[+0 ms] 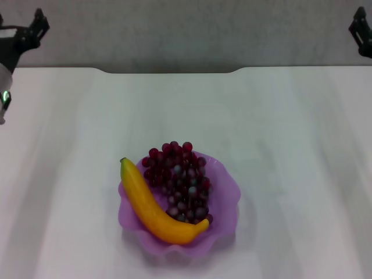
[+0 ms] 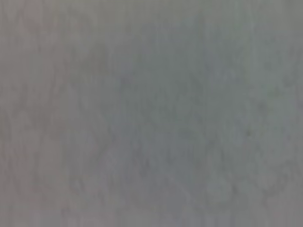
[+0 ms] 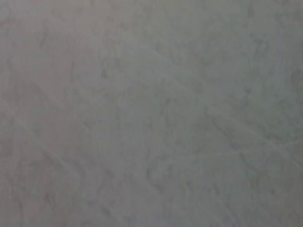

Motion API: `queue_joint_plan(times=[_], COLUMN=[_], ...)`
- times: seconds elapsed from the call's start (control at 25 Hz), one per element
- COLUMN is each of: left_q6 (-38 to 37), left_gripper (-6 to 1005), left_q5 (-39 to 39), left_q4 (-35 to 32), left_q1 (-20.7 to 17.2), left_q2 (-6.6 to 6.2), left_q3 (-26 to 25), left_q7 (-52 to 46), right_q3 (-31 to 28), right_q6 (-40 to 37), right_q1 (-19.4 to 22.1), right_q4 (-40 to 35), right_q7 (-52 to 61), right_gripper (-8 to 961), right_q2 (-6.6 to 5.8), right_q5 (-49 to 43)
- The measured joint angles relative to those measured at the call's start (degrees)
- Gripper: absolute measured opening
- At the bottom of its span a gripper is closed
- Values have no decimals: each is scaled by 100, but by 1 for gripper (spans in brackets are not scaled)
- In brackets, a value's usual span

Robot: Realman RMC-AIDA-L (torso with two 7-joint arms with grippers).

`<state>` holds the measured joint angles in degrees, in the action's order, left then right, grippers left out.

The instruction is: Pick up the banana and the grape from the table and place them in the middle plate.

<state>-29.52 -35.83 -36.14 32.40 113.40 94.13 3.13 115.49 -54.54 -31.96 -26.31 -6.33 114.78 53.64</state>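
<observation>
Banana (image 1: 156, 204) lies diagonally beside the grape (image 1: 181, 180) in the middle plate (image 1: 226, 186), green tip far-left; both grippers' jaws open.

Only one cluster stands on the table (image 1: 290, 145): the middle plate (image 1: 226, 192), near the front edge, slightly left of centre. It is filled by the banana (image 1: 152, 206) along its left side and the grape (image 1: 183, 177) beside it, touching. The surface on all sides of the plate is open. The left gripper (image 1: 32, 29) and right gripper (image 1: 361, 29) sit at the far corners, well apart from it.
</observation>
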Motion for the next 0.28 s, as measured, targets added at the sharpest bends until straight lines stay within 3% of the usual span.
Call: queue_joint_plan(times=[0.16, 0.28], left_q6=[295, -242], left_gripper=[881, 881], left_q5=[305, 608], left_q4=[109, 269], left_q1=[78, 43], left_q2=[-249, -198], left_q3=[243, 258], left_q7=[-978, -1063], right_q3=[35, 41], right_q6=[-5, -6], right_q1=[-4, -5], right_q4=[2, 4], right_q7=[2, 2], right_gripper=[868, 868], right_q2=[0, 0], right_q5=[-2, -3])
